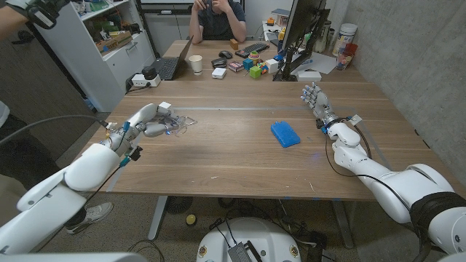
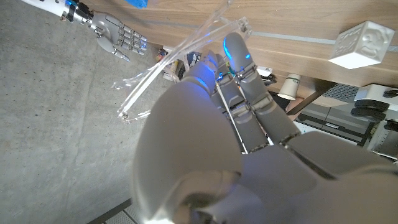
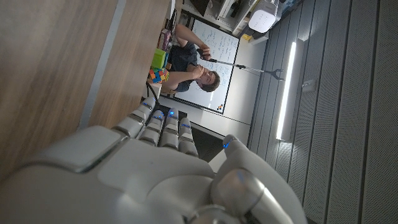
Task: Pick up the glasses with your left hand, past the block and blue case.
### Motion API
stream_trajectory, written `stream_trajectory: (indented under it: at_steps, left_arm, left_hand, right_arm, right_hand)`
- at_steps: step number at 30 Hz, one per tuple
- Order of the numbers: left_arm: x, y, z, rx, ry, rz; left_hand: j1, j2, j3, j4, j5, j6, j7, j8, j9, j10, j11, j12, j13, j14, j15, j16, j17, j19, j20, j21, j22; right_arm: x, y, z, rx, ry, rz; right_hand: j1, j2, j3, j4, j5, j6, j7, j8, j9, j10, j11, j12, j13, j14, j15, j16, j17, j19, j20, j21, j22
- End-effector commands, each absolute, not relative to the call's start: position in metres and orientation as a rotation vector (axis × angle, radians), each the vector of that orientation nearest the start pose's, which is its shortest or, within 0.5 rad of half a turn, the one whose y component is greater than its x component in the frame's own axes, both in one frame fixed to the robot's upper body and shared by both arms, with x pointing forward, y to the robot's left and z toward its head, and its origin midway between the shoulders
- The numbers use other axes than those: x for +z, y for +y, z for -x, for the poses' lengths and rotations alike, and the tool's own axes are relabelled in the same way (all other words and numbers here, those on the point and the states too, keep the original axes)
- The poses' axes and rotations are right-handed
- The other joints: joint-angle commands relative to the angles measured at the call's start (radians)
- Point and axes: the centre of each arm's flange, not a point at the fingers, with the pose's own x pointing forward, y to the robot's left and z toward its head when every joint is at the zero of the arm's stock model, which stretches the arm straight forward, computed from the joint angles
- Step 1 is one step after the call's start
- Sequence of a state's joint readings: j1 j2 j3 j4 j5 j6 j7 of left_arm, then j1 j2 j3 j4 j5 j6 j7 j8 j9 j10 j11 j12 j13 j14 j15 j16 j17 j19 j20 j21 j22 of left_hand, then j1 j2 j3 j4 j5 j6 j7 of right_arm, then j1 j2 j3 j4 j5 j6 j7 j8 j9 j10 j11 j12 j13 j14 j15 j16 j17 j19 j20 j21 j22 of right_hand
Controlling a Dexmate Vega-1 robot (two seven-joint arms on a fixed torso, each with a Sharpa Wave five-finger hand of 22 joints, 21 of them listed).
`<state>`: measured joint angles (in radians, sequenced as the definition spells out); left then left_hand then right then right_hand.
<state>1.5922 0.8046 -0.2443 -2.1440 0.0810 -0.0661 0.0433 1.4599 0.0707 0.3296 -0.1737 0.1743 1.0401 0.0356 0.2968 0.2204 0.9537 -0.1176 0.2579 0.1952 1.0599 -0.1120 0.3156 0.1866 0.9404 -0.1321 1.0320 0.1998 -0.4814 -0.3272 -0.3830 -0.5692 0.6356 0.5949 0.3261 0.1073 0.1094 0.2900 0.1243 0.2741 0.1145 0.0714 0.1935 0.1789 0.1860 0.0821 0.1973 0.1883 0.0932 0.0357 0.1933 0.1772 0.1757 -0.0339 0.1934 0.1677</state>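
Glasses [image 1: 180, 124] of clear plastic sit at the fingertips of the left hand [image 1: 148, 121] in the head view, near the table's left side and just in front of a small white block [image 1: 165, 108]; they are held well clear of the wood. The blue case [image 1: 285, 134] lies well apart toward the middle, and the right hand [image 1: 315, 98] stands with fingers spread, holding nothing. For a clean pick-up, I judge the lifted glasses should stay up, keeping the frame level and away from the block. In the left wrist view the left hand's fingers [image 2: 239, 68] reach against the glasses [image 2: 180, 59], whose thin arms stick out past them; the hold looks like a light pinch, so a firm grip while they are up seems wise, since smooth plastic may slip or swing. In the right wrist view the right hand [image 3: 158, 174] has its fingers extended and gripping nothing, and a person [image 3: 189, 65] sits beyond the table.
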Motion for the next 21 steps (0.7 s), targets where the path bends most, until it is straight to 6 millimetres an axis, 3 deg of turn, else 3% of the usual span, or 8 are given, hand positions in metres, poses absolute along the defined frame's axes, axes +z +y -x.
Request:
stream_trajectory:
  at_steps: [1,21]
  left_arm:
    - [0.005,0.342,-0.437,0.041,-0.762,-0.836]
    - [0.021,0.329,-0.422,0.055,-0.855,-0.674]
  left_hand:
    - [0.009,0.031,0.018,0.013,0.005,0.008,-0.001,-0.003,0.004,0.006,0.001,-0.005,0.003,0.081,-0.125,0.003,0.013,-0.007,-0.050,0.008,0.001]
    - [0.006,0.029,0.024,0.012,0.006,0.023,-0.013,-0.007,0.004,0.016,-0.008,-0.014,0.003,0.089,-0.126,-0.003,0.016,-0.015,-0.051,0.025,-0.004]
  right_arm:
    - [-0.008,-0.328,-0.713,0.196,-0.653,-0.021]
    - [-0.009,-0.335,-0.716,0.194,-0.647,-0.040]
  right_hand:
    - [0.006,0.006,0.001,-0.003,0.009,0.005,0.005,0.001,0.006,0.010,-0.002,0.002,0.002,0.011,-0.003,-0.002,0.002,0.006,-0.040,0.000,0.003]
    - [0.007,0.007,0.001,-0.004,0.009,0.006,0.008,0.000,0.006,0.012,-0.002,0.001,0.002,0.012,-0.003,-0.003,0.002,0.008,-0.044,0.001,0.002]
